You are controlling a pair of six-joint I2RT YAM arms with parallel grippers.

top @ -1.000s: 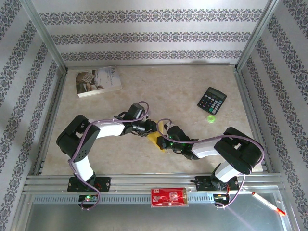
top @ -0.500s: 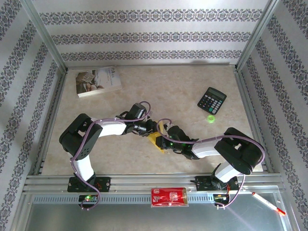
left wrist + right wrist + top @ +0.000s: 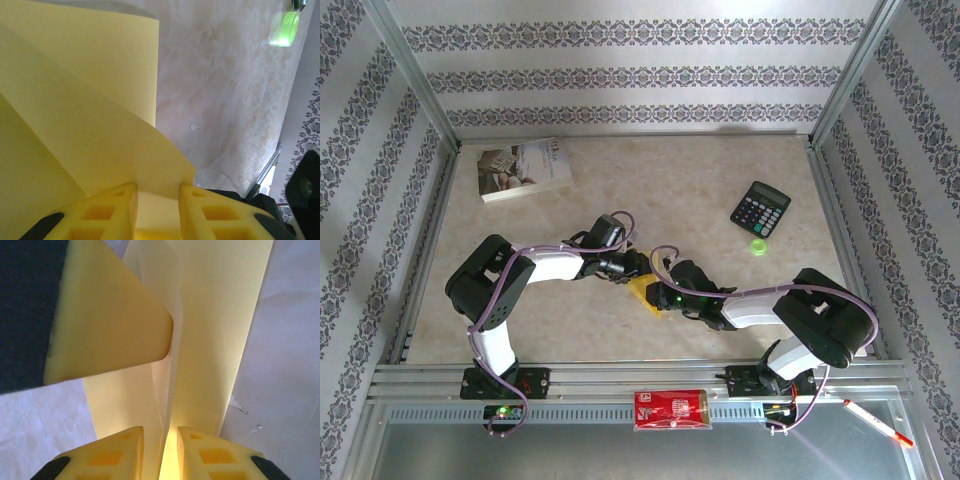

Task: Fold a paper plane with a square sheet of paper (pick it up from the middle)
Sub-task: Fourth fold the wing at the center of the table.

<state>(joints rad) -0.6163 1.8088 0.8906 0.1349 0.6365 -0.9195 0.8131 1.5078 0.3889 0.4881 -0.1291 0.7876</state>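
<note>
Thin yellow folded paper (image 3: 642,291) — light, floppy; best pinched at creases. Between left gripper's parted jaws, not clamped; right gripper (image 3: 160,434) barely parted, hold unclear.

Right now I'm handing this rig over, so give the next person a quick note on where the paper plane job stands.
Left gripper: the square sheet of paper runs between its jaws; it is not clamped.
Right gripper: jaws slightly apart around an upright fold of the sheet, not pinching it.
Paper: mid-table, between the two grippers, with several layers showing.
Done: first folds are in.
Left: no pointed plane shape yet. Finish the remaining folds and the centre crease.
</note>
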